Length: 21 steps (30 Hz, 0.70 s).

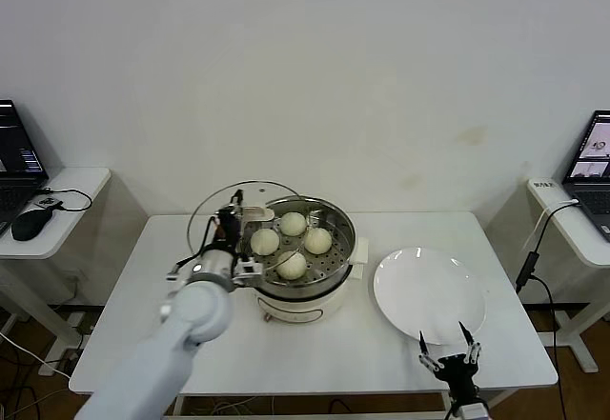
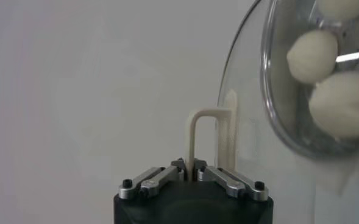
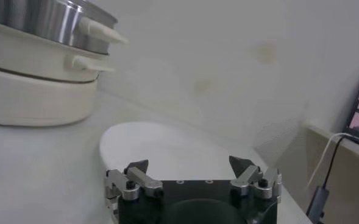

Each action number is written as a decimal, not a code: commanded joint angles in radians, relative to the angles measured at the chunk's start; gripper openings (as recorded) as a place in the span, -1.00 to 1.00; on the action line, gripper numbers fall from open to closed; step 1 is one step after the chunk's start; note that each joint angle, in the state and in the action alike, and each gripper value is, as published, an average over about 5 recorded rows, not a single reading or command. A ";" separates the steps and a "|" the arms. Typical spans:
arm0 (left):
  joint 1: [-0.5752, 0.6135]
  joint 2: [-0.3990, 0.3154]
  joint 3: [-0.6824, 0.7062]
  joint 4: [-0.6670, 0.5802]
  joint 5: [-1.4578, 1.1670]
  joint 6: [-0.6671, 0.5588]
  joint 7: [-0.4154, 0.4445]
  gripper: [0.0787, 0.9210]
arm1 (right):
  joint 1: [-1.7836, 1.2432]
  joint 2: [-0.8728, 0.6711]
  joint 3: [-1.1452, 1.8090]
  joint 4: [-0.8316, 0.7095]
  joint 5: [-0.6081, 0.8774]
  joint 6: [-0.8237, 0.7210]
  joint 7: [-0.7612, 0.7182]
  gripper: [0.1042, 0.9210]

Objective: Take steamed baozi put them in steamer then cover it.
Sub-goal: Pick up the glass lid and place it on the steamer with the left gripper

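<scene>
Baozi (image 1: 292,223), four, sit in the steamer (image 1: 334,258) in the head view; the glass cover (image 1: 212,212) tilts at its left. Left wrist view: left gripper (image 2: 194,176) pinches the cover's handle (image 2: 199,135). Right wrist view: right gripper (image 3: 191,167) spread over the white plate (image 3: 161,146).

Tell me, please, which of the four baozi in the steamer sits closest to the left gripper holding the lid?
The left-hand bun, on the side facing the left gripper and the cover it holds. The other three lie farther right in the steamer.
</scene>
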 commanded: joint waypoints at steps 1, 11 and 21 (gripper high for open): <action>-0.109 -0.198 0.121 0.141 0.129 0.061 0.072 -0.84 | 0.006 0.012 -0.004 -0.015 -0.040 0.004 0.010 0.76; -0.103 -0.265 0.132 0.206 0.165 0.053 0.064 -0.84 | 0.008 0.015 -0.006 -0.030 -0.042 0.011 0.014 0.76; -0.076 -0.271 0.107 0.206 0.189 0.036 0.058 -0.84 | 0.003 0.015 -0.009 -0.029 -0.047 0.011 0.014 0.76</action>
